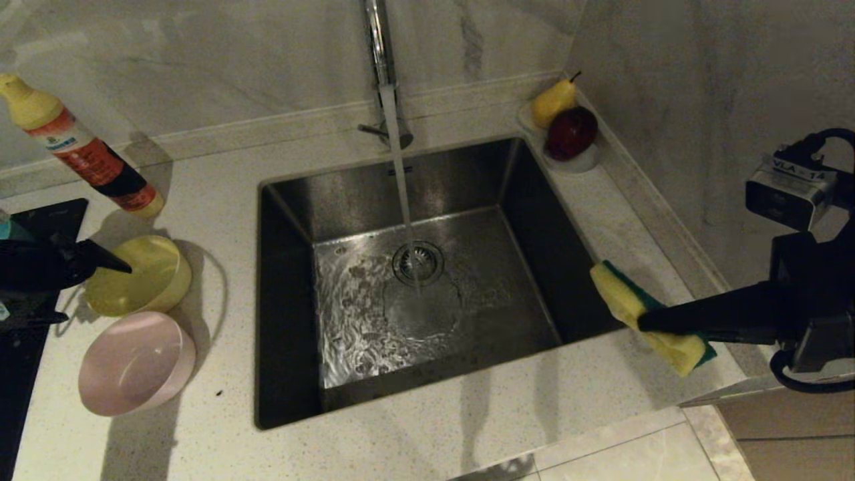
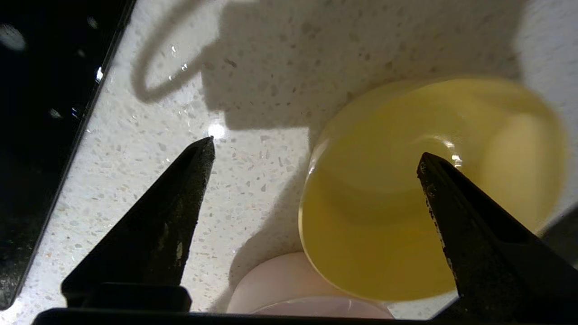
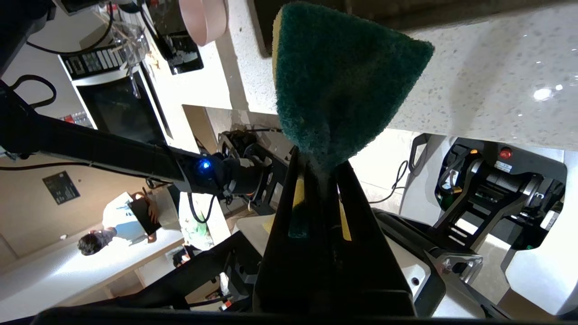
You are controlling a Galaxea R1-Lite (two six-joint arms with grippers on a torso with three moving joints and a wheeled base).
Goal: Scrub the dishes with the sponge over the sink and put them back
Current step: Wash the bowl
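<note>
Water runs into the sink [image 1: 427, 294] as the left claw [image 2: 316, 153], spread wide and released, straddles the rim of the yellow bowl [image 1: 140, 275] on the counter's [image 1: 220, 441] left side, beside the pink bowl [image 1: 133, 364]. The right claw [image 1: 644, 324] clenches the sponge [image 1: 628, 304] over the sink's right edge.

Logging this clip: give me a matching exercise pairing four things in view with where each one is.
Things:
1. sponge
2. yellow bowl
3. pink bowl
4. pear

Places:
A. back corner, beside the apple
B. under the open left hand
C. pinched in the right hand
D. nearest the counter's front edge

Pairs: 1-C, 2-B, 3-D, 4-A
</note>
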